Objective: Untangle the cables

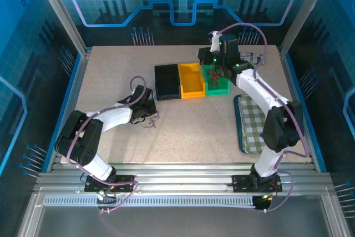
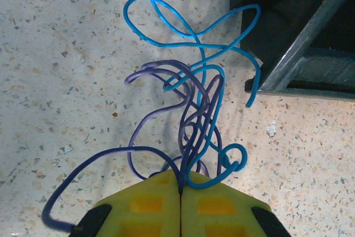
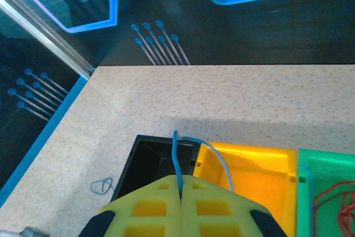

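The cables (image 2: 191, 98) are a tangle of light-blue and dark purple strands lying on the speckled table in front of my left gripper (image 2: 181, 178). That gripper is shut, pinching a few strands of the tangle between its yellow pads. In the top view it sits low at the left (image 1: 145, 107), with the cables (image 1: 151, 119) beside it. My right gripper (image 3: 180, 182) is shut on one thin blue cable (image 3: 176, 154) that arcs over the yellow bin (image 3: 249, 167). It hovers above the bins (image 1: 217, 59). Red wire (image 3: 333, 206) lies in the green bin (image 3: 327, 162).
Three bins stand in a row at the table's back: black (image 1: 167, 80), yellow (image 1: 192, 79), green (image 1: 217, 81). The black bin's corner (image 2: 299, 31) is close to the tangle. A small blue loop (image 3: 101, 186) lies left of the black bin. A checkered cloth (image 1: 252, 123) lies at the right.
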`<move>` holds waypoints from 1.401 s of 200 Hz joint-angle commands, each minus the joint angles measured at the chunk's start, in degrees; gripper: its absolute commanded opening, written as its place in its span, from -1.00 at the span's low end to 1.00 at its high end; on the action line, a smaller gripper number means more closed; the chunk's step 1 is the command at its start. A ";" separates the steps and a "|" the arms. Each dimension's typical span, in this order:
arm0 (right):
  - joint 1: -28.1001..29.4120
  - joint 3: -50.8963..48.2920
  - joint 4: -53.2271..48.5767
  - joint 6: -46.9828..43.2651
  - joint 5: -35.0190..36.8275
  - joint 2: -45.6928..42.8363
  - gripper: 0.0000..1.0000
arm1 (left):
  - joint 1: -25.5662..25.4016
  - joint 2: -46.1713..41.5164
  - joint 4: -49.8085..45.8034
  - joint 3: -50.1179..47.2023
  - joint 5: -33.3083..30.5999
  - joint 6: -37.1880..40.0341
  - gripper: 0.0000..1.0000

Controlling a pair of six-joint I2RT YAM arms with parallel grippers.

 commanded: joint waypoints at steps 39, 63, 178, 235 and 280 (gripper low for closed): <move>2.65 1.47 1.00 0.34 -1.87 0.03 -1.00 | -0.32 0.11 1.12 0.50 0.89 0.03 -1.00; 2.84 3.19 0.31 -1.06 -1.03 -0.18 -1.00 | -0.32 0.53 1.24 0.77 1.24 0.06 -1.00; 2.55 2.92 -1.71 0.77 1.47 4.32 -1.00 | -0.33 -0.05 1.32 0.03 1.11 0.16 -1.00; 2.75 1.75 -2.85 2.33 1.97 7.47 -1.00 | -0.34 -0.75 1.14 -0.01 1.07 0.40 -1.00; 3.09 2.83 -6.62 4.92 6.28 11.43 -0.61 | -0.37 -2.55 0.95 0.16 1.20 0.74 -1.00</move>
